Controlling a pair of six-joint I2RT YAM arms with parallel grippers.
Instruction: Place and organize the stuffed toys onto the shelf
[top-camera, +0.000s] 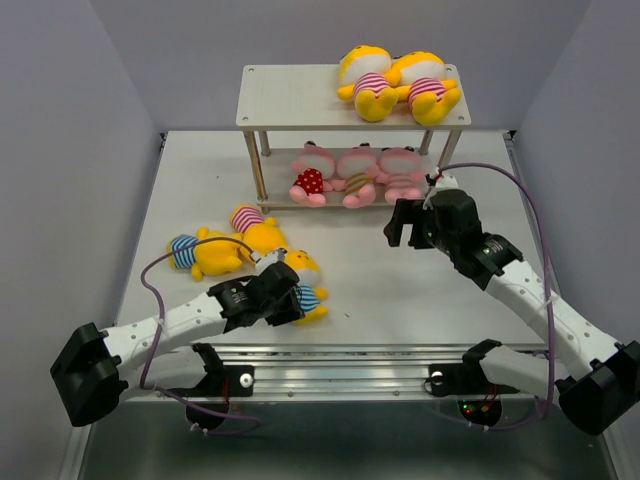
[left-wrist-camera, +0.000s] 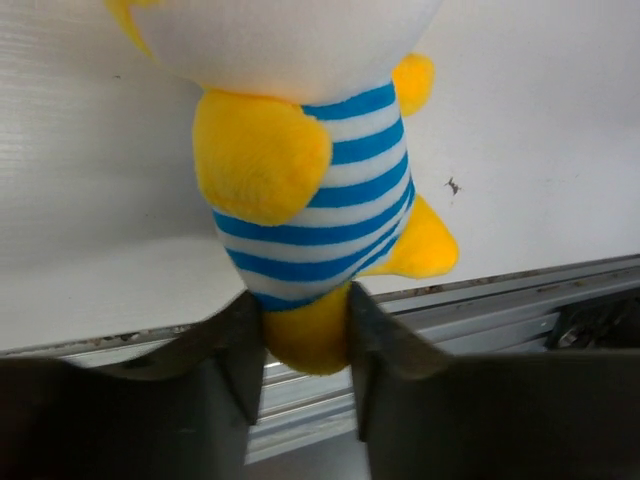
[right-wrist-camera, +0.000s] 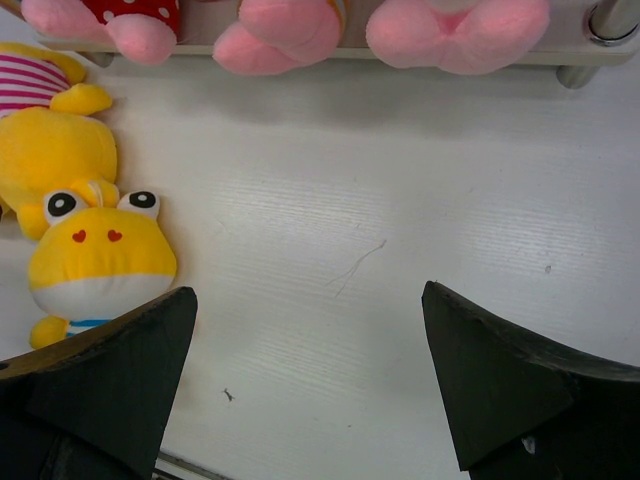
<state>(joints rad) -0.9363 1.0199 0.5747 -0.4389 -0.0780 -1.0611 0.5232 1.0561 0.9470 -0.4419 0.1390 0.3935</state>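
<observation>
The shelf (top-camera: 295, 100) stands at the back. Two yellow toys in pink stripes (top-camera: 368, 85) (top-camera: 427, 90) lie on its top board. Three pink toys (top-camera: 312, 172) (top-camera: 357, 176) (top-camera: 402, 172) sit on the lower board. My left gripper (left-wrist-camera: 305, 345) is shut on the leg of a yellow toy in blue stripes (left-wrist-camera: 320, 190), which lies near the front edge (top-camera: 305, 283). Another blue-striped yellow toy (top-camera: 200, 252) and a pink-striped one (top-camera: 258, 228) lie on the table to the left. My right gripper (right-wrist-camera: 310, 340) is open and empty over the table in front of the shelf (top-camera: 405, 225).
The table's metal front rail (left-wrist-camera: 500, 300) runs just under the held toy. The shelf's right front leg (right-wrist-camera: 612, 20) shows at the top right of the right wrist view. Grey walls close in the table on three sides.
</observation>
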